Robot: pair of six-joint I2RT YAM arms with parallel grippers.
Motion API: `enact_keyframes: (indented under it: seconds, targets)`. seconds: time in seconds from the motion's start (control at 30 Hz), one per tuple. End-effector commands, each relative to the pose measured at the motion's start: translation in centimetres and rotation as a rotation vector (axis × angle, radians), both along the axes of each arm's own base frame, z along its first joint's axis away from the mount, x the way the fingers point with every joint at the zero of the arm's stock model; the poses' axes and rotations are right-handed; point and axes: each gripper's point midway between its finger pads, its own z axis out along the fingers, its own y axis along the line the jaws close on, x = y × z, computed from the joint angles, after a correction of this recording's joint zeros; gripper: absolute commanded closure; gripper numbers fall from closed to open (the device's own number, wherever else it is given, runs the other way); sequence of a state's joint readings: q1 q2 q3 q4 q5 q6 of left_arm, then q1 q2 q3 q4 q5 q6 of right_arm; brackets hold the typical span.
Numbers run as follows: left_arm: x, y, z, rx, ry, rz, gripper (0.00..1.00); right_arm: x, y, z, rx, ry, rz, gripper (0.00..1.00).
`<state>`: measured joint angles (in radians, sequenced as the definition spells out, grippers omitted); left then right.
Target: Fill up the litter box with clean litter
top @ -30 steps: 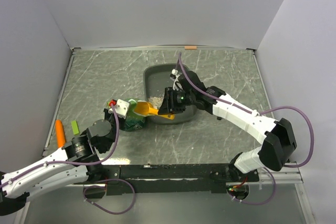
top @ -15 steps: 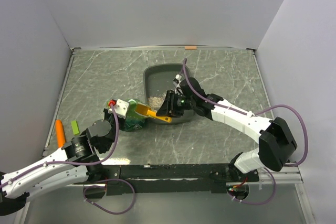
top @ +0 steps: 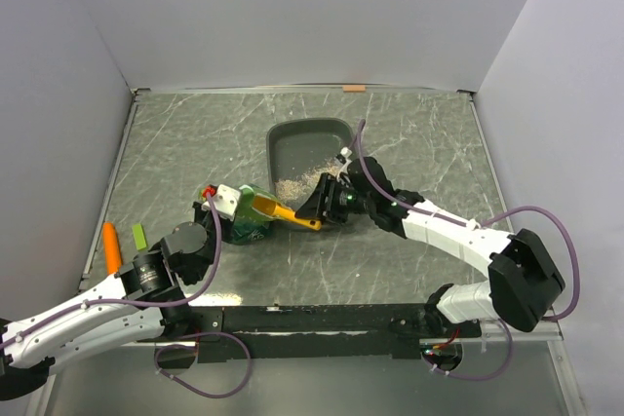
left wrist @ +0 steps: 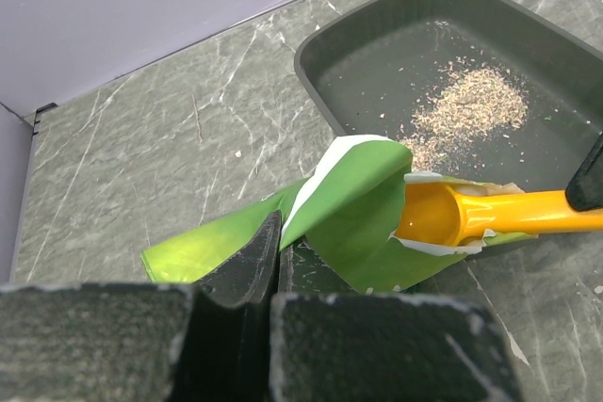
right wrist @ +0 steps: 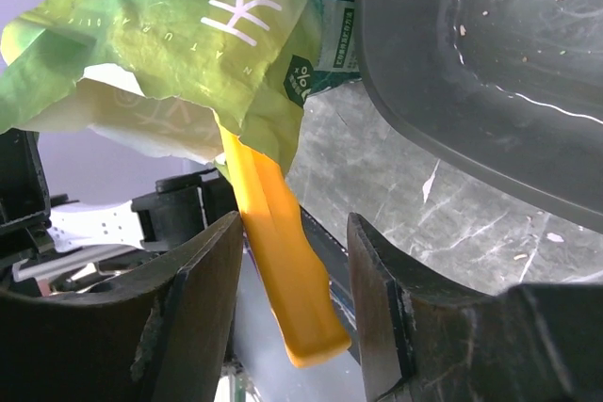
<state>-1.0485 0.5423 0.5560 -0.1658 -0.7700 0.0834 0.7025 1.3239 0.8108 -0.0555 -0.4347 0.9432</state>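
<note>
The dark grey litter box [top: 310, 139] lies at the back middle, with a small pile of beige clean litter [top: 292, 185] in its near left corner. The left wrist view shows the box [left wrist: 377, 54] and the litter [left wrist: 471, 105] too. My left gripper [top: 230, 224] is shut on the green bag [left wrist: 349, 204], which lies beside the box. My right gripper [top: 327, 208] is part open around the handle of the orange scoop [top: 283, 211]. The scoop's bowl [left wrist: 433, 218] is inside the bag's mouth. In the right wrist view the handle [right wrist: 278, 261] runs between my fingers, below the bag [right wrist: 188, 35].
An orange carrot-like object [top: 112, 245] and a small green piece [top: 139, 237] lie at the table's left edge. A strip of orange tape [top: 353, 89] marks the back edge. Grey walls close in the left, back and right sides.
My right gripper has barely moved from its place at the litter box's near edge. The scoop's bowl stays at the bag's mouth. The left arm has not moved.
</note>
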Motion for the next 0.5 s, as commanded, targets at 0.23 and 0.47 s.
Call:
enact_keyframes:
  seconds: [0.23,0.47]
  targets:
    - [0.2,0.4,1.1,-0.028,-0.010,0.031,0.99,-0.5,1.2,0.2,0.159,0.015,-0.071,0.39]
    - [0.2,0.4,1.1,-0.026,-0.009,0.031,0.99,-0.5,1.8,0.9,0.267,0.022,-0.132,0.39]
